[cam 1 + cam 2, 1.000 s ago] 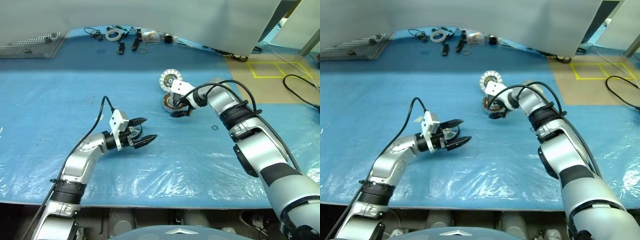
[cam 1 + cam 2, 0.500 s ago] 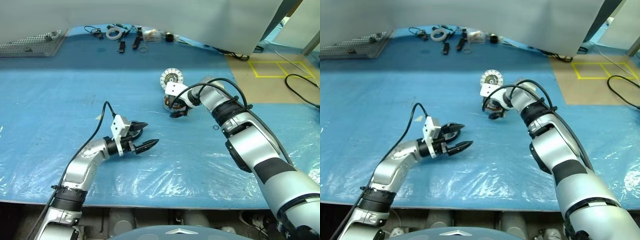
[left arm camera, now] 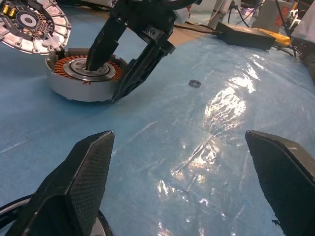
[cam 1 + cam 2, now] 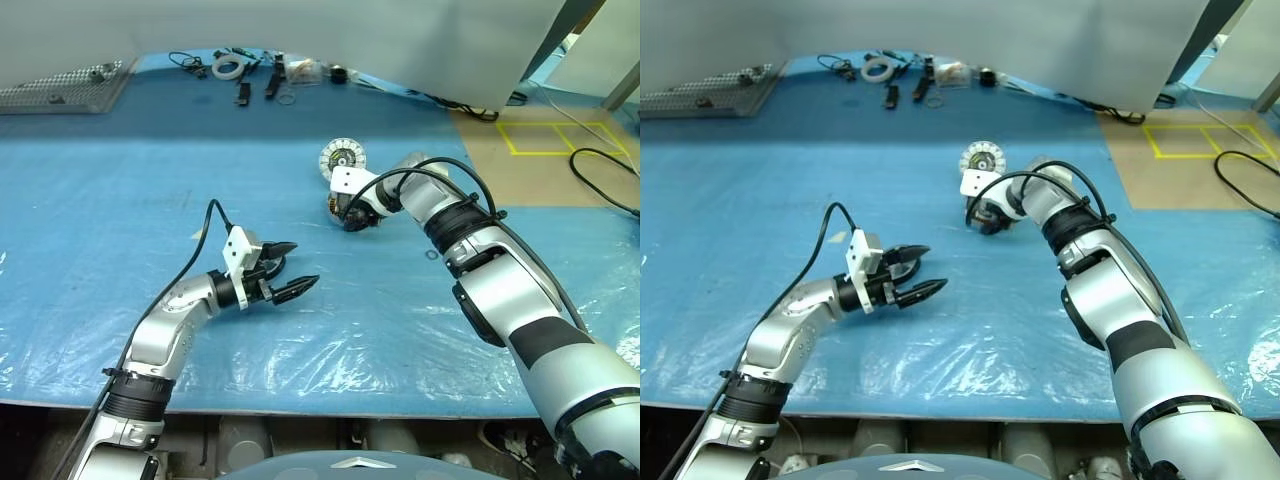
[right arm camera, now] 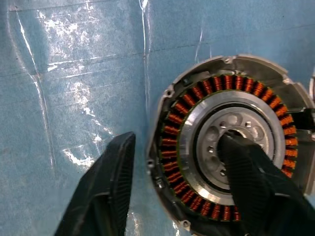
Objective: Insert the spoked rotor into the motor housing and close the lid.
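2 arms are showing over the blue plastic sheet (image 4: 120,200). Your right arm is reaching forward and bending in toward the middle, its right gripper (image 5: 172,191) pointing steeply down at the motor housing (image 3: 81,73). 1 finger is sitting in the silver hub, the other is standing just outside the housing wall on the sheet, so the jaws are straddling the wall at a middling gap; you can't tell whether they are pinching it.

Your left arm is lying low and nearer you, the left gripper (image 4: 290,270) pointing roughly level toward the right, jaws spread wide with nothing between the tips. The spoked rotor (image 4: 266,266) is lying on the sheet just beside those fingers, partly hidden behind them; its black rim is peeking in at the wrist view's corner.

The lid (image 4: 342,158) is lying segmented face up, right next to the housing on its far side. 1 small ring (image 3: 195,83) is lying on the sheet near the housing. Cables and small tools (image 4: 240,70) are lying well apart at the far edge.
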`<action>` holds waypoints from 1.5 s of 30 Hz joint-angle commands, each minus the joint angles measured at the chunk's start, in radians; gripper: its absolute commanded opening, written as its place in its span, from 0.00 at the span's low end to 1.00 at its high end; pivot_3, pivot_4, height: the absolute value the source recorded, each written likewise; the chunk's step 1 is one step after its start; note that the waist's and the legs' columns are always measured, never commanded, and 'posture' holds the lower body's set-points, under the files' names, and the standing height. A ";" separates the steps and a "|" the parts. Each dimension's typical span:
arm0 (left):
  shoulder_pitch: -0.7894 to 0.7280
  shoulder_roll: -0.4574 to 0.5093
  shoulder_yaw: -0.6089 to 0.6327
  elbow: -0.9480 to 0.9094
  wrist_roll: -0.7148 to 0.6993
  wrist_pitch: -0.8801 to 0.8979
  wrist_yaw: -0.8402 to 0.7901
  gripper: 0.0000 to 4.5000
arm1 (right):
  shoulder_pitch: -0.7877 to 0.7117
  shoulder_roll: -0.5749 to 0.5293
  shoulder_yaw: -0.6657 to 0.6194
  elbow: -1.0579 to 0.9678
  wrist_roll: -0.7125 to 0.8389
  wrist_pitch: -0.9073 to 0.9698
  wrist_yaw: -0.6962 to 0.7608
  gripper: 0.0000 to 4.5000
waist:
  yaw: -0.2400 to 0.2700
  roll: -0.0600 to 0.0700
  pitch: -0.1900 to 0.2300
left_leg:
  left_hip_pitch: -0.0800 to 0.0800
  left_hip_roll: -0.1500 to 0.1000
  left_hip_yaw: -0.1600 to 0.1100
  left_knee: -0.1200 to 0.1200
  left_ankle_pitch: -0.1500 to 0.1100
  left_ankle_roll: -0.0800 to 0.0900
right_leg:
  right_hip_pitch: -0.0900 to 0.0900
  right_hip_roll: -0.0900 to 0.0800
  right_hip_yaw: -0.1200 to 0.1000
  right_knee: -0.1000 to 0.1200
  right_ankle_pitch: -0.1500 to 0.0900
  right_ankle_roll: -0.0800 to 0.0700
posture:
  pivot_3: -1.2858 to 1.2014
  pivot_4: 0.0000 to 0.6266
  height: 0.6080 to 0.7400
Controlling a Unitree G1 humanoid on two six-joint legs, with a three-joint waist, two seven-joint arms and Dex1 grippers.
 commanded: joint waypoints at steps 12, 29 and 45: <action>-0.003 0.001 0.002 -0.031 -0.019 -0.010 -0.011 1.00 | 0.150 -0.077 0.034 -0.362 -0.003 0.146 0.157 0.42 | 0.002 0.000 0.000 | 0.000 0.000 0.000 0.001 0.000 0.000 | 0.000 0.000 0.000 0.002 0.001 0.000 | 0.52 0.24 1.00; -0.005 0.024 -0.009 -0.008 -0.025 0.001 -0.067 1.00 | 0.345 -0.319 0.121 -1.139 0.110 0.675 0.345 0.42 | 0.022 0.000 0.000 | 0.005 0.000 0.000 0.001 -0.002 -0.003 | 0.001 0.000 0.002 0.002 0.001 0.001 | 0.52 0.24 1.00; 0.002 0.051 -0.032 -0.045 -0.042 0.049 -0.111 1.00 | 0.353 -0.381 0.229 -1.325 0.356 0.900 0.268 0.42 | 0.022 0.000 0.000 | 0.006 0.000 0.000 0.001 -0.002 -0.004 | 0.002 0.000 0.003 0.004 0.001 0.001 | 0.52 0.24 1.00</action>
